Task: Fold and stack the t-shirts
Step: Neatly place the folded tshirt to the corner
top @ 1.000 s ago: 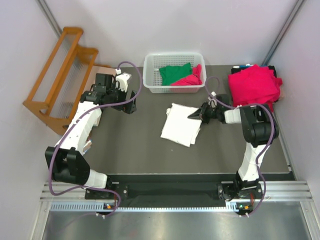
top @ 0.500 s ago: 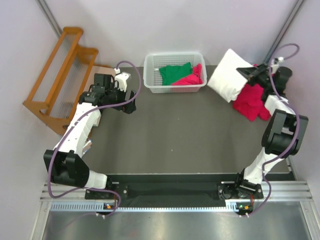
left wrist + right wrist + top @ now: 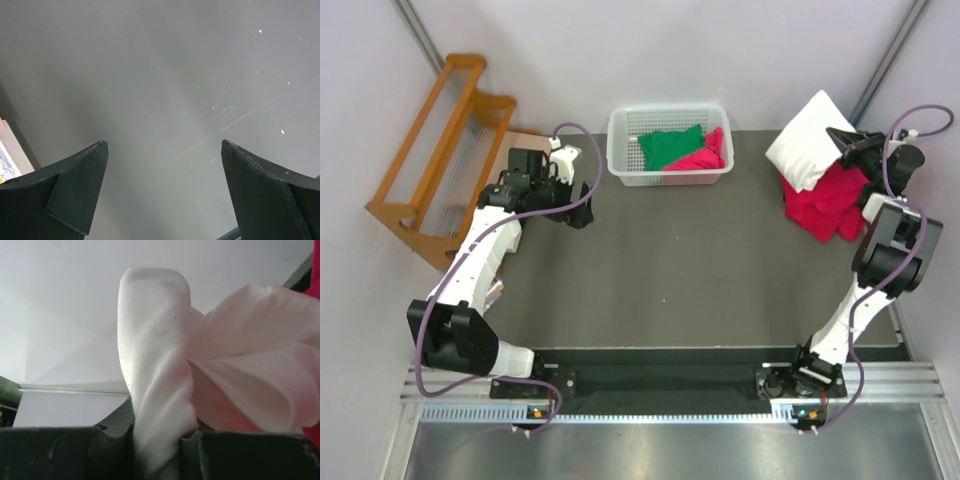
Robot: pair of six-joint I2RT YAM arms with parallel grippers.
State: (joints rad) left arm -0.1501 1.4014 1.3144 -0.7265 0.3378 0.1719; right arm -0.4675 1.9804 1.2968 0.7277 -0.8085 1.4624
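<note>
Basket (image 3: pixel 669 178) holds green shirt (image 3: pixel 670 147) and seemingly one crimson shirt (image 3: pixel 706 156).

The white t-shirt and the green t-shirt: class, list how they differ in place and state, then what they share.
The white t-shirt is held up, pinched between the right fingers; the green t-shirt lies free in the basket. The white t-shirt is at the far right, by the crimson pile; the green t-shirt is at the far middle, beside a crimson shirt. Both are soft cloth.
</note>
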